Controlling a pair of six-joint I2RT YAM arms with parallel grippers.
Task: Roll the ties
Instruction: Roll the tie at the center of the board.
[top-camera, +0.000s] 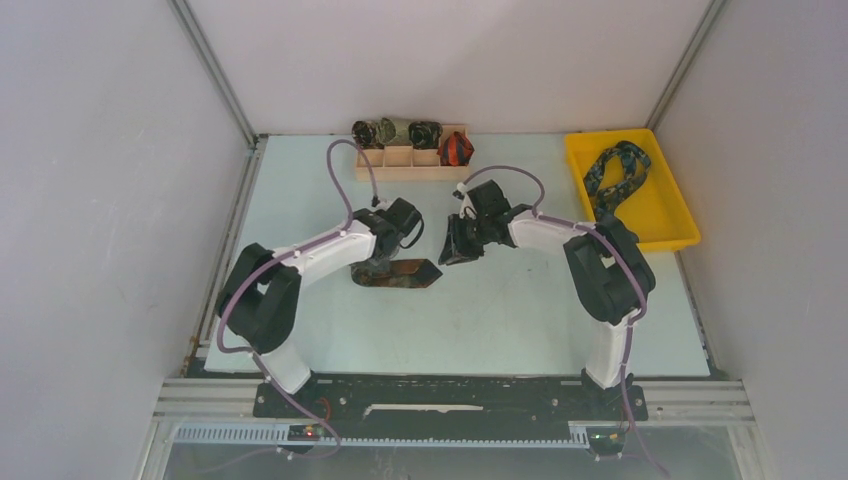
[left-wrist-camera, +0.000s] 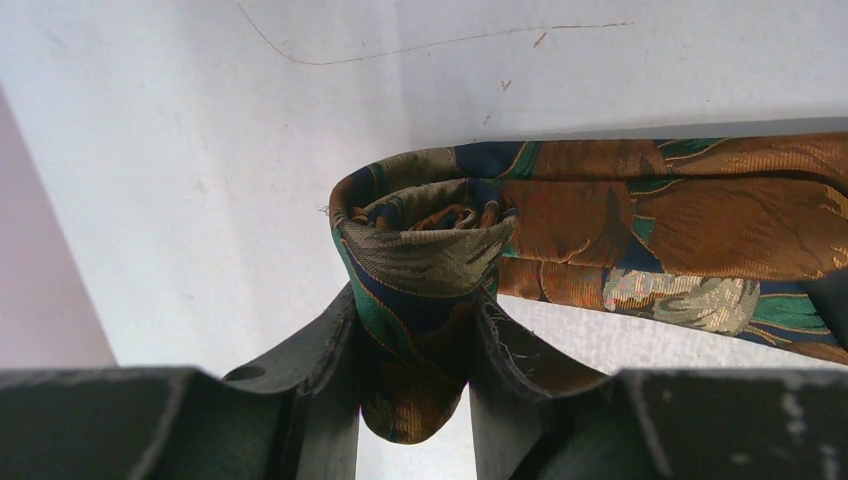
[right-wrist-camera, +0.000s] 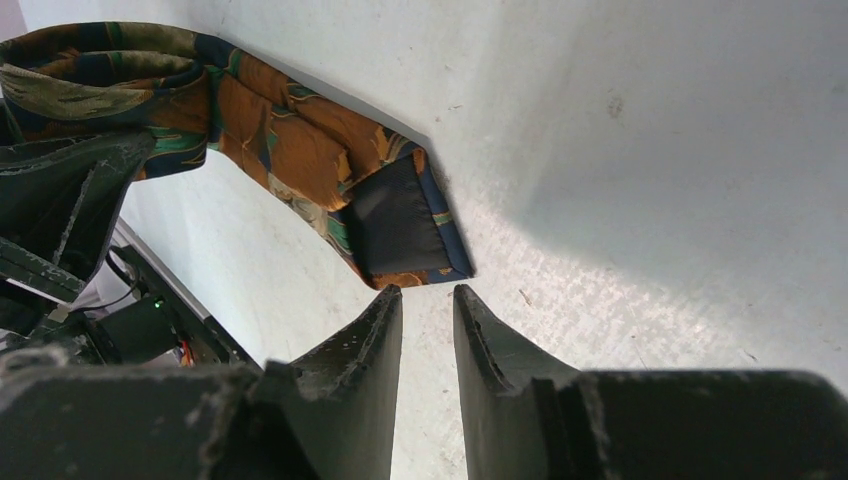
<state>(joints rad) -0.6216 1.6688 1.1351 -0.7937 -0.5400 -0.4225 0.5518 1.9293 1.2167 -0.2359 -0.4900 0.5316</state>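
Observation:
The brown-orange-green tie (top-camera: 405, 273) lies on the table mat, part rolled. My left gripper (top-camera: 385, 248) is shut on the rolled end (left-wrist-camera: 430, 250), the roll pinched between both fingers (left-wrist-camera: 330, 350). The flat tail runs off to the right, ending in the wide pointed tip (right-wrist-camera: 405, 225) with its dark lining up. My right gripper (right-wrist-camera: 428, 292) is narrowly open and empty, fingertips just short of that tip, and it also shows in the top view (top-camera: 455, 250). A navy and teal tie (top-camera: 615, 170) lies loose in the yellow tray (top-camera: 665, 220).
A wooden divider box (top-camera: 400, 160) stands at the back of the mat with rolled ties on it (top-camera: 395, 132), one of them red-orange and black (top-camera: 456, 148). Purple cables (top-camera: 340, 160) loop over both arms. Grey walls close in the sides.

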